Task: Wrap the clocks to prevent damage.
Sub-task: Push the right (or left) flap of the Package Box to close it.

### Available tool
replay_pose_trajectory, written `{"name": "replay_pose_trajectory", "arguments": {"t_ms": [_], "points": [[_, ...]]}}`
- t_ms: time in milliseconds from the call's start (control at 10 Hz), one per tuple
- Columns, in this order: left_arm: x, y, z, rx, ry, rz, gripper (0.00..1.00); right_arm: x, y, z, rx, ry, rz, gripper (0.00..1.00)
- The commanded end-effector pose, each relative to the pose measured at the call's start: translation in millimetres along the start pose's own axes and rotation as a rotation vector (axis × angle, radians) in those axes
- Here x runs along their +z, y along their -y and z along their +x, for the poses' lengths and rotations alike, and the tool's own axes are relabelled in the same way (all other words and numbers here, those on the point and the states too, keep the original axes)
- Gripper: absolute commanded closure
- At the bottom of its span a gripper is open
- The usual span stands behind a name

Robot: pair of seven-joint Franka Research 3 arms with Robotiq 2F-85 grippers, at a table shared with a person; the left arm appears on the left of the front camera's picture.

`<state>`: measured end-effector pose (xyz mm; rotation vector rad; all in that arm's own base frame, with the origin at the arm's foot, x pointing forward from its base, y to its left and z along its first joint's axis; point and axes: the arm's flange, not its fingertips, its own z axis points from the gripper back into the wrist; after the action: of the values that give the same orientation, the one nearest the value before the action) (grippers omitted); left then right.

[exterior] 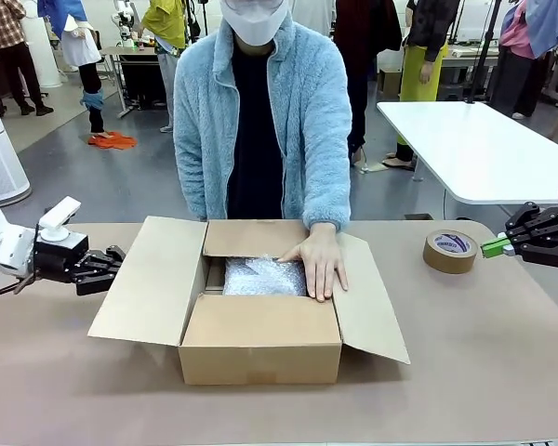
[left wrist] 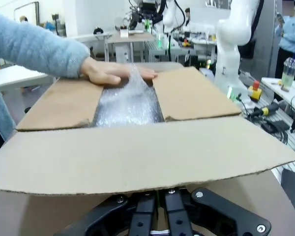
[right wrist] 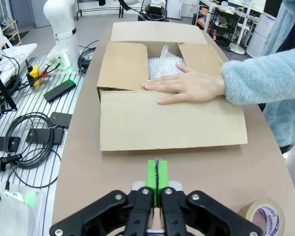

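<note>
the clocks (exterior: 263,276) sit down inside the open cardboard box (exterior: 260,348) at mid-table, one whitish bubble-wrap bundle showing between the flaps. the person's hand (exterior: 322,264) lies flat along the box's right-hand rim, over the edge of the wrap, so that hand is nearest of all.

on to the arms. the left gripper (exterior: 114,259) has its fingertips just under the outer edge of the spread left flap, jaws pressed together on nothing, pointing across toward the box. from its wrist view that flap lies right in front of the closed fingers like a ramp. the bundle is straight ahead beyond it and lower, in the well of the box.

the right gripper (exterior: 492,246) hangs well apart on the other side, green pads shut with nothing between them. the brown tape roll (exterior: 450,252) lies between it and the box. so the left arm is plainly the nearer one.

the part of the bundle that shows runs long from side to side, along the line from one arm to the other. its right end is hidden by the hand, so i can't tell its whole length.

my read is that the wrapping looks done and the bundle is boxed. any reach for it has to go up over a flap and then down, and the person's hand covers the right-hand way in.
</note>
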<state>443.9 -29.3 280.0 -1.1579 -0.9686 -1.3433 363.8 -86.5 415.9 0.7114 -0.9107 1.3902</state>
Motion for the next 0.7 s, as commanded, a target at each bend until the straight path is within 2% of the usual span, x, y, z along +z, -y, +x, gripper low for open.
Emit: {"name": "replay_pose_trajectory", "arguments": {"t_ms": [0, 200, 600], "points": [[-15.7, -10.6, 1.1, 0.014, 0.043, 0.028, 1.0, -0.5, 0.0, -0.8, 0.004, 0.018, -0.004, 0.99], [-33.3, -30.8, 13.3, 0.015, 0.085, 0.036, 1.0, -0.5, 0.0, -0.8, 0.004, 0.018, -0.004, 0.99], [-83.8, -42.8, 47.4, -0.049, 0.064, 0.028, 1.0, -0.5, 0.0, -0.8, 0.004, 0.018, -0.004, 0.99]]}}
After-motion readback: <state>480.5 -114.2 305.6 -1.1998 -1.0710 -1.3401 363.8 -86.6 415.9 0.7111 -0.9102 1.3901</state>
